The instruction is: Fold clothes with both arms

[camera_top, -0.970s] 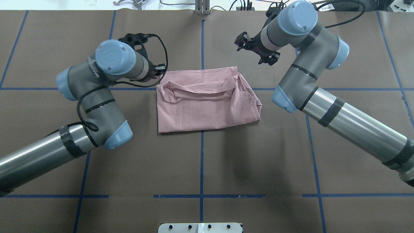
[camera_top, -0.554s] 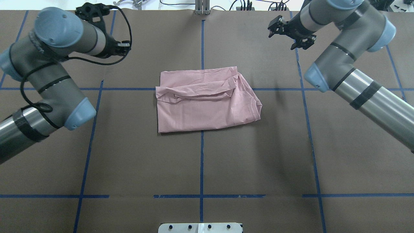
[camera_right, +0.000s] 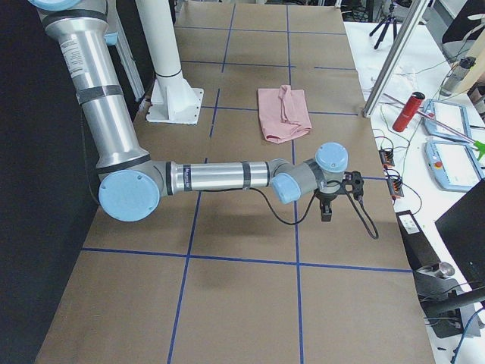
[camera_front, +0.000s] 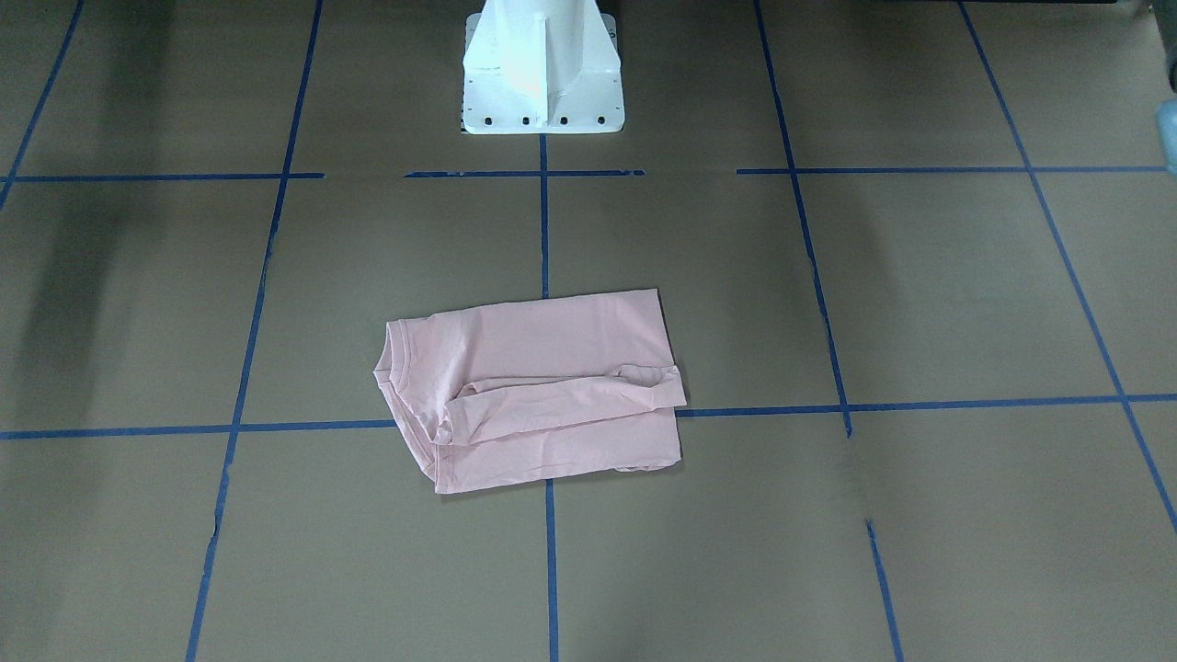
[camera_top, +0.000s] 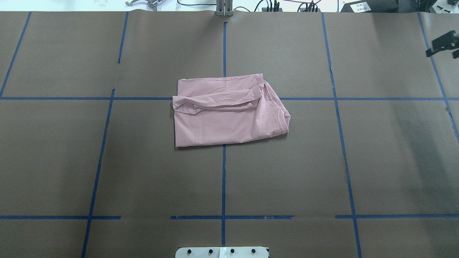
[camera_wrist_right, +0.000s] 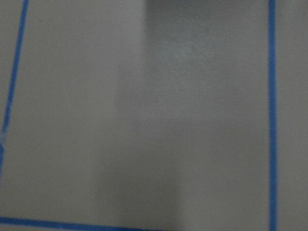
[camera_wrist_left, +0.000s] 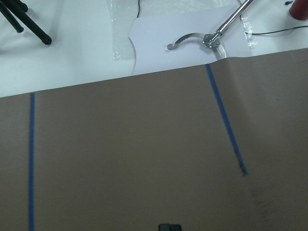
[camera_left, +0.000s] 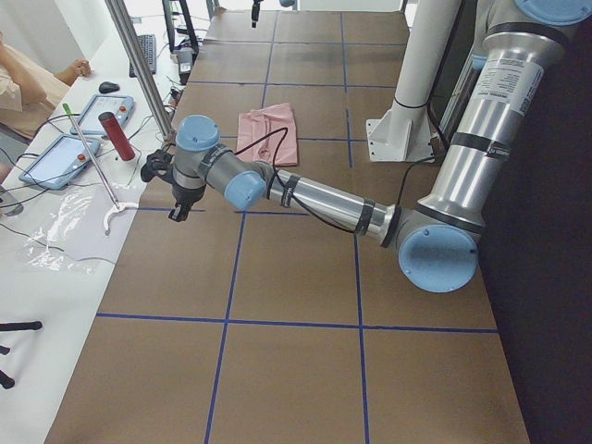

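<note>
The pale pink T-shirt (camera_top: 229, 111) lies folded into a rough rectangle at the table's middle, collar at its right end, with a rumpled fold along the far side. It also shows in the front-facing view (camera_front: 533, 391), and its print is hidden. My left gripper (camera_left: 174, 213) hangs over the table's far-left edge, far from the shirt. In the left wrist view its fingertips (camera_wrist_left: 169, 227) are pressed together and hold nothing. My right gripper (camera_top: 446, 44) is at the overhead view's right edge, cut off. It points down (camera_right: 327, 214), and it is wide open.
The white pedestal base (camera_front: 542, 74) stands at the robot's side. A white side table past the far edge holds a red bottle (camera_left: 117, 136), tablets and a metal tool (camera_wrist_left: 211, 36). A metal post (camera_right: 394, 57) stands by that edge.
Both arms have swung outward and away from the shirt. The left has left the overhead view and the right gripper has reached its right edge. The shirt has not moved.
</note>
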You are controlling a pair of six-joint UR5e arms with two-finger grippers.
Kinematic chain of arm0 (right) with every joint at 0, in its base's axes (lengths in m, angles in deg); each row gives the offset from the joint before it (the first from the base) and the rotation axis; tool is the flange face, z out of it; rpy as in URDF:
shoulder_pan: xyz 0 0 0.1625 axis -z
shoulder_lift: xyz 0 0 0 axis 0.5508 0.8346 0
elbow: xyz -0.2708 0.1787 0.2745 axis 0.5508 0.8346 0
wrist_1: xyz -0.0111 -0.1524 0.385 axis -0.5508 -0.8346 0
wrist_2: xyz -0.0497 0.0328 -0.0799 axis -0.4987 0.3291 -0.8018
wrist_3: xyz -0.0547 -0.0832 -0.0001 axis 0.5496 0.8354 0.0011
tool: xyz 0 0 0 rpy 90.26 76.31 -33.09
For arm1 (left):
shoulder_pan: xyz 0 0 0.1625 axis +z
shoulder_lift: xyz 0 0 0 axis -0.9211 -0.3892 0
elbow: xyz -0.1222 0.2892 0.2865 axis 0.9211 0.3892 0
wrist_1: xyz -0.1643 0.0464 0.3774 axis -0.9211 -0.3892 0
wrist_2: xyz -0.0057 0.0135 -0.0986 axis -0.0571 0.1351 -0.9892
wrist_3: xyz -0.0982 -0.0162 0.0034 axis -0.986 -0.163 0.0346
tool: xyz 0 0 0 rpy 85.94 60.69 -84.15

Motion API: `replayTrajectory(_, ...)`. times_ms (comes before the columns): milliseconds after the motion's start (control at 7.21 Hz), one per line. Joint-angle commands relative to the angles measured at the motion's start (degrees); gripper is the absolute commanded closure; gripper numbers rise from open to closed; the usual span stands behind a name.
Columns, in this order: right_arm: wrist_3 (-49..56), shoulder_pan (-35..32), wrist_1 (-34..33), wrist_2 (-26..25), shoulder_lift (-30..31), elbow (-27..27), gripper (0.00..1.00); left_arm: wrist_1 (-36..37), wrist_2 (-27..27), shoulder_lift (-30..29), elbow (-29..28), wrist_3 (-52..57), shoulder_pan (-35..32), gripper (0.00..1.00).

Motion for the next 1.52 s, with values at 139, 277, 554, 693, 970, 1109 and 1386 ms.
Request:
replayTrajectory(139, 24.53, -7.56, -22.53, -0.79, 9.67, -13.59, 0.0, 18.45, -5.51, 1.99, 0.52, 11.39, -6.03, 0.0)
replayTrajectory(277, 24.54, -7.4, -22.75, -0.97, 14.52, -19.32, 0.0, 22.87, -6.24, 6.79, 4.97, 11.76, -5.17, 0.0)
replayTrajectory(554, 24.63, -6.7, -24.68, -1.06, 15.53, -19.73, 0.0, 17.69, -5.73, 11.39, 7.02, 12.03, -4.9, 0.0)
replayTrajectory(693, 24.81, -6.69, -24.68, -1.06, 15.54, -19.73, 0.0, 15.56, -9.29, 11.5, 7.38, 11.94, -4.9, 0.0)
replayTrajectory(970, 24.81, -6.43, -24.16, -0.89, 15.54, -19.73, 0.0, 15.01, -10.99, 13.85, 5.29, 12.47, -4.98, 0.0)
replayTrajectory(1109, 24.63, -6.43, -24.15, -0.27, 15.54, -19.73, 0.0, 15.27, -10.99, 14.4, 5.36, 12.47, -5.07, 0.0)
replayTrajectory(1386, 23.49, -6.43, -24.07, -0.09, 15.71, -19.64, 0.0, 15.45, -10.99, 15.89, 5.62, 12.47, -5.07, 0.0)
